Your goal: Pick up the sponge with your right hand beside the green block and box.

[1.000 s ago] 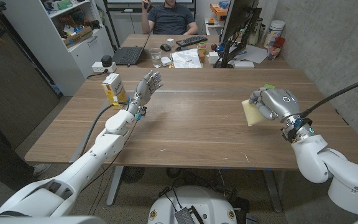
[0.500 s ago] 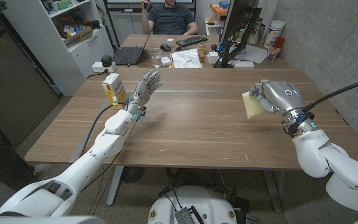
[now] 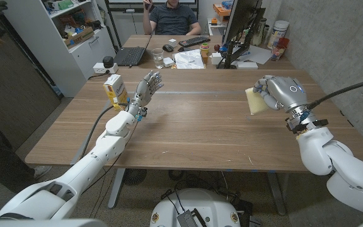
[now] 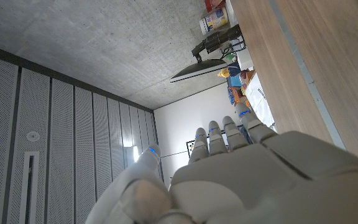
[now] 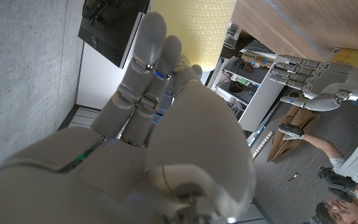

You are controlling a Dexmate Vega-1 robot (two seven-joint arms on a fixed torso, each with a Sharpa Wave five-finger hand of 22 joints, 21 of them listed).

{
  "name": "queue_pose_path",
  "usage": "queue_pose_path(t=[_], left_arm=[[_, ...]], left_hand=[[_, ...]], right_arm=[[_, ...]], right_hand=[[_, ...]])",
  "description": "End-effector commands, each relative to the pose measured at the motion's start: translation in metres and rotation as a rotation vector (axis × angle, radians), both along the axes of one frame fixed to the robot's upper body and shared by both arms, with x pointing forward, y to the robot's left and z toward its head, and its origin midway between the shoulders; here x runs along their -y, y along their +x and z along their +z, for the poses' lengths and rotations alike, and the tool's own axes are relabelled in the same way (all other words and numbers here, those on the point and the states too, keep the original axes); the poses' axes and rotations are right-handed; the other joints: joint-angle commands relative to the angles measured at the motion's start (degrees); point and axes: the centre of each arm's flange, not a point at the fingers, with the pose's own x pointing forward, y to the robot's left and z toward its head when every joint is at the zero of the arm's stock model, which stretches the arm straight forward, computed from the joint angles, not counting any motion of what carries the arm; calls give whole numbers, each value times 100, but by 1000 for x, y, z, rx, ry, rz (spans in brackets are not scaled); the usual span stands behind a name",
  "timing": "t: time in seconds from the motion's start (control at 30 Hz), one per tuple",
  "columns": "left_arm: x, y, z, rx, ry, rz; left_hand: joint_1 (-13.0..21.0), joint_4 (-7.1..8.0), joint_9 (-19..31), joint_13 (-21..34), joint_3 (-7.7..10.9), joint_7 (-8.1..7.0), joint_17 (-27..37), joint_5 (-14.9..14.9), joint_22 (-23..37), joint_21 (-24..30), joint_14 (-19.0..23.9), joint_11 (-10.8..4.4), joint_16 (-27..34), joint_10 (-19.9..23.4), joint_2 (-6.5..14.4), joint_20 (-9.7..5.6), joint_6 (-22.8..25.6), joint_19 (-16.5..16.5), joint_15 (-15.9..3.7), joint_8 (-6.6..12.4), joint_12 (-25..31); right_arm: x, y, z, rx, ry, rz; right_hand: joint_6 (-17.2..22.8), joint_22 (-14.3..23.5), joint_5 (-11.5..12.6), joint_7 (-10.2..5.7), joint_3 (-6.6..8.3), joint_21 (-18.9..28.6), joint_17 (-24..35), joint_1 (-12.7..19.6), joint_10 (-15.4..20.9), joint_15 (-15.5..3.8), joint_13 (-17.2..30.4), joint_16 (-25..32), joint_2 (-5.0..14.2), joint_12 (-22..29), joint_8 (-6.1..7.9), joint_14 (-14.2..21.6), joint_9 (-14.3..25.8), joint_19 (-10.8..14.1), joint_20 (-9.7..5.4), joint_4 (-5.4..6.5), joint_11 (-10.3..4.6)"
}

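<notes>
wooden table is the biggest thing before me and my landmark for the rest; there is one of it, and its near edge cuts off my view of whatever lies beneath.

one person sits beyond the table's far edge, the head cut off by the frame, so i can tell only a dark shirt and a raised arm.

two arms of mine come up over the table. my left hand stands over the table's far left part with fingers open and level, nothing in it; from its own wrist camera i see its palm side and fingers pointing away, and the back is hidden from me.

my right hand is up above the table's right side, fingers curled round one yellow sponge, which is off the wood and pinched between my thumb and fingers. most of the sponge shows past my fingers in the head view; in the right wrist view i see its yellow face past my fingers, its lower part covered by them.

one small yellow-and-white box stands upright on the table's left side, just beside my left hand. its print is too small to read.

of the green block i can make out nothing certain near my right hand.
</notes>
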Motion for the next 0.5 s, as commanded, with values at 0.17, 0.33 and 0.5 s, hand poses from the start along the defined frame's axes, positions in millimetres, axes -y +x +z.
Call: queue_pose_path(t=[0.17,0.33,0.5], left_arm=[[-3,3,1,0,-4,-3],[-5,3,0,0,-8,0],[-5,3,0,0,-5,1]], left_hand=[[-12,4,16,17,-12,0,12,54,13,-3,-31,-1,23,15,2,3,51,39,20,39,36],[-11,4,16,17,-17,-2,12,54,13,-7,-33,0,22,16,3,1,54,40,20,40,36],[-10,5,16,17,-21,-2,12,55,13,-9,-33,-1,22,11,3,1,52,41,19,39,34]], right_arm=[[-2,2,2,11,0,3],[-3,2,2,14,2,9],[-3,2,2,16,1,8]], right_hand=[[52,-29,32,-8,13,101,45,289,176,-329,30,-61,236,227,30,444,5,-87,-54,33,74],[50,-59,32,-11,12,144,59,294,186,-329,19,-98,233,221,32,456,-11,-100,-55,34,63],[50,-78,32,-16,9,172,69,292,181,-328,24,-116,235,221,35,474,-17,-111,-55,38,61]])
